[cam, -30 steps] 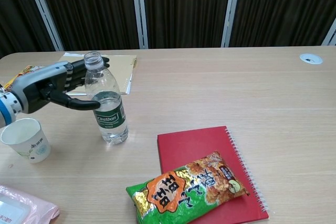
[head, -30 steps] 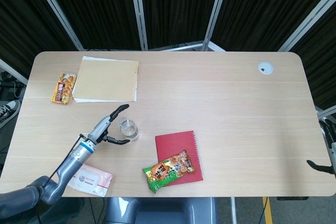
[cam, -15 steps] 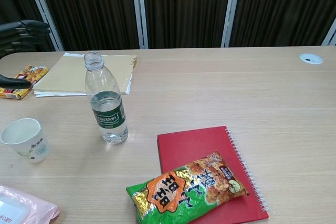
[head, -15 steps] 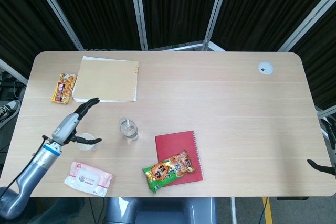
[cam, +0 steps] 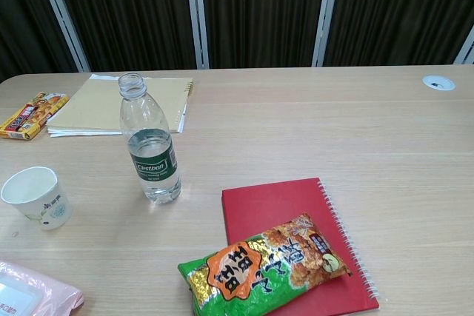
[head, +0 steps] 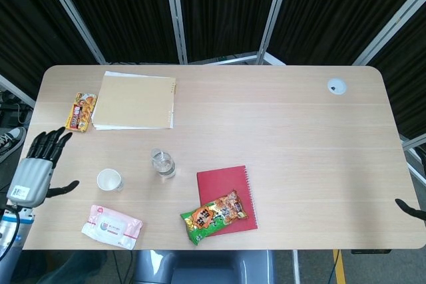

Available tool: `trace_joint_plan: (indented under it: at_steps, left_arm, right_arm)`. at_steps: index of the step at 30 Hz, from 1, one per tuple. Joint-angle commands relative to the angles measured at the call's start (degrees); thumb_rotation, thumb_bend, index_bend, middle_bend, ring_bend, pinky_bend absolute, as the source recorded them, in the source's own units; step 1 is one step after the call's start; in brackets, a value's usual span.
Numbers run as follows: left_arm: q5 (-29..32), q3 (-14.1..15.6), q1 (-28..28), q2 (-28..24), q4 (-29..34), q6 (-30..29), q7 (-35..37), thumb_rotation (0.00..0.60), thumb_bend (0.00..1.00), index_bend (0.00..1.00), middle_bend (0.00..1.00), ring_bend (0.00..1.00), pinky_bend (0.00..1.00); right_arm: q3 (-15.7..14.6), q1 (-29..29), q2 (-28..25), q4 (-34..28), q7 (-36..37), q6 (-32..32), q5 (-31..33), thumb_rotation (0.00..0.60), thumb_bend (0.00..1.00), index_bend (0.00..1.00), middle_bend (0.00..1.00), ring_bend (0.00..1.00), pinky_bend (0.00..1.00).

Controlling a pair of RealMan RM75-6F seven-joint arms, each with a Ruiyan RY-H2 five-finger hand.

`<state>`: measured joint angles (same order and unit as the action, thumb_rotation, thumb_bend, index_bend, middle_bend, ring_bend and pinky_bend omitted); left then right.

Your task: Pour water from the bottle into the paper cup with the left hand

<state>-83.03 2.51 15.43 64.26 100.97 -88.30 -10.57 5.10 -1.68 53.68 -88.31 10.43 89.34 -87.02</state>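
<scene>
The clear water bottle [head: 162,163] [cam: 150,142] stands upright and uncapped, about half full, with a green label. To its left stands the white paper cup [head: 108,179] [cam: 34,196], upright, with nothing holding it. My left hand [head: 36,167] hovers at the table's left edge, well left of the cup, with its fingers spread and nothing in them; the chest view does not show it. Of my right hand [head: 407,208] only a dark tip shows at the right edge of the head view.
A red notebook [head: 227,197] [cam: 296,234] carries a green snack bag [head: 214,216] [cam: 259,266] right of the bottle. A tan notepad [head: 135,101] and a candy pack [head: 81,111] lie at the back left. A pink wipes pack [head: 113,226] sits near the front edge.
My left hand has let go of the bottle and drawn back leftward past the cup to the table's edge, leaving the chest view. The bottle stays upright where it was.
</scene>
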Motion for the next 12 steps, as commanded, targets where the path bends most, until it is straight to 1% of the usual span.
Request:
trace_joint_plan:
  at_steps: [1, 7, 12]
  left_arm:
    - [0.6, 1.7, -5.3, -3.0, 6.8, -5.9, -8.8, 0.6, 0.04, 0.0, 0.0, 0.0, 0.0]
    - [-0.9, 1.9, -6.2, -4.0, 6.5, -5.2, -9.1, 0.6, 0.04, 0.0, 0.0, 0.0, 0.0]
    - [-2.4, 1.8, -7.0, -4.6, 6.2, -5.2, -7.4, 0.6, 0.04, 0.0, 0.0, 0.0, 0.0]
  right_arm:
    - [-0.2, 0.5, 0.1, 0.7, 0.8, 1.0, -0.8, 0.6, 0.0, 0.0, 0.0, 0.0, 0.0]
    - [-0.4, 1.5, 0.0, 1.6, 1.8, 2.6, -1.0, 0.6, 0.0, 0.0, 0.0, 0.0, 0.0]
    - [-0.5, 2.1, -0.1, 1.9, 2.9, 3.7, -1.4, 0.6, 0.0, 0.0, 0.0, 0.0, 0.0]
